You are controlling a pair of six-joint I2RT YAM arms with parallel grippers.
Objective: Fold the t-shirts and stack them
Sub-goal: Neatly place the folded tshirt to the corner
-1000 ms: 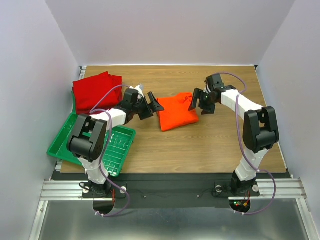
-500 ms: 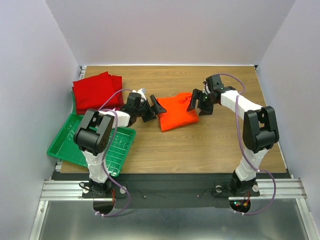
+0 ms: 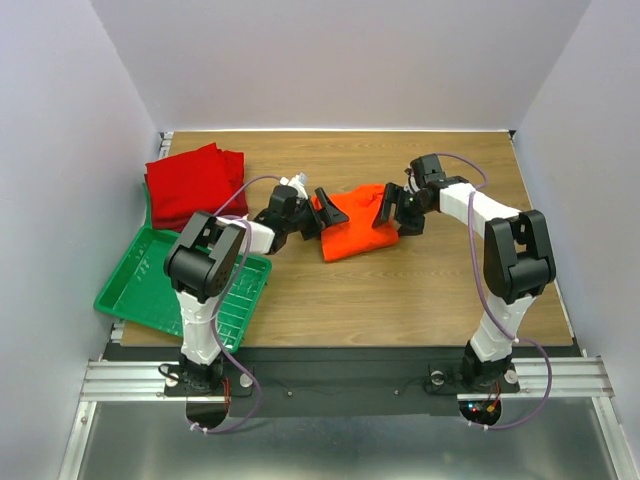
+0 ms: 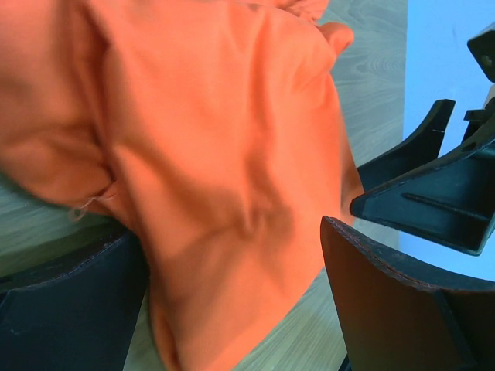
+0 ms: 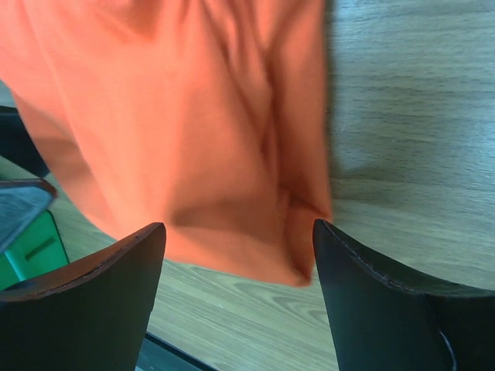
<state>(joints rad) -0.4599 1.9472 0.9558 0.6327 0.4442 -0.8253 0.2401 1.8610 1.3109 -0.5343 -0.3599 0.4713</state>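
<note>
Pale walls closed in three sides of the wooden table (image 3: 400, 290), and both my arms reached across it toward the middle. At its centre lay the orange t-shirt (image 3: 355, 225), rumpled into a rough folded block. My left tool (image 3: 325, 208) sat at the shirt's left edge with its fingers (image 4: 69, 309) spread. Through the left wrist camera the orange cloth (image 4: 216, 193) filled the gap between them and lay against one finger, but nothing was pinched. My right tool (image 3: 392, 212) was at the opposite, right edge, also spread wide. From its own camera the fingers (image 5: 402, 309) stood apart with the shirt's folded edge (image 5: 193, 131) between and beyond them. I could not tell whether they touched the fabric.

Two or more red t-shirts (image 3: 190, 180) lay folded in a flat pile at the far left corner of the table, well apart from the orange one. Just in front of that pile sat the green tray (image 3: 120, 290), askew at the near left corner. What I could see of its grid floor past my left arm was plain green plastic.
</note>
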